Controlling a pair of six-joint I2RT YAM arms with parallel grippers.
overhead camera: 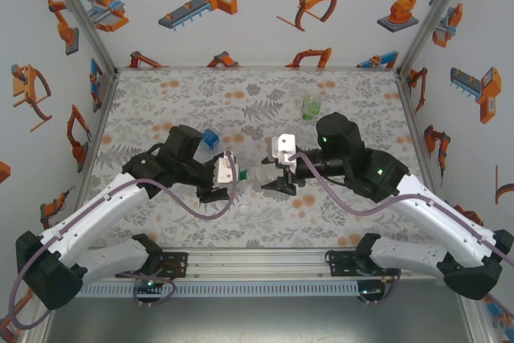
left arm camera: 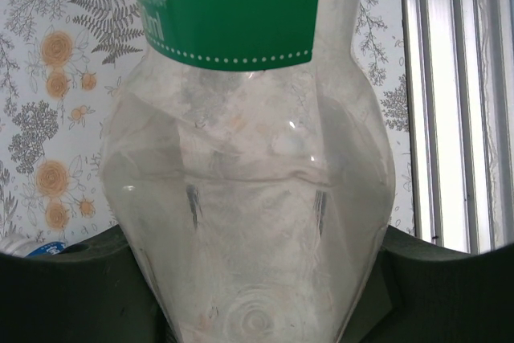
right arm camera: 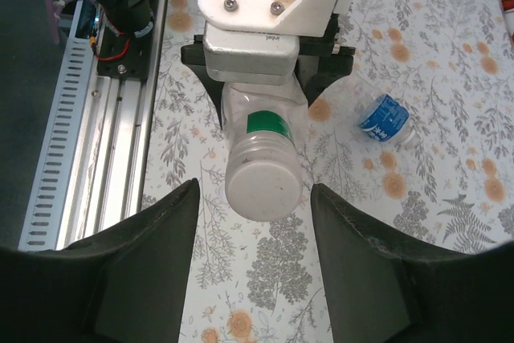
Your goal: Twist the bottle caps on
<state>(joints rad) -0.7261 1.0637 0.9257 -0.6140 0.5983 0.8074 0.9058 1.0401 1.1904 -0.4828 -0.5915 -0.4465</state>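
Observation:
My left gripper (overhead camera: 218,190) (left arm camera: 255,279) is shut on a clear bottle with a green label (overhead camera: 252,180) (left arm camera: 249,166) (right arm camera: 265,128) and holds it on its side above the table. Its neck points toward the right arm. A white cap (right arm camera: 263,184) sits on that neck. My right gripper (overhead camera: 278,185) (right arm camera: 253,189) is open, with one finger on each side of the cap and a small gap to both. A bottle with a blue label (overhead camera: 210,140) (right arm camera: 384,116) lies on the table behind the left arm. The green-tinted bottle (overhead camera: 312,106) stands upright at the back.
The floral table cover (overhead camera: 201,102) runs to white walls on three sides. An aluminium rail (overhead camera: 257,263) (right arm camera: 88,142) with the arm bases lines the near edge.

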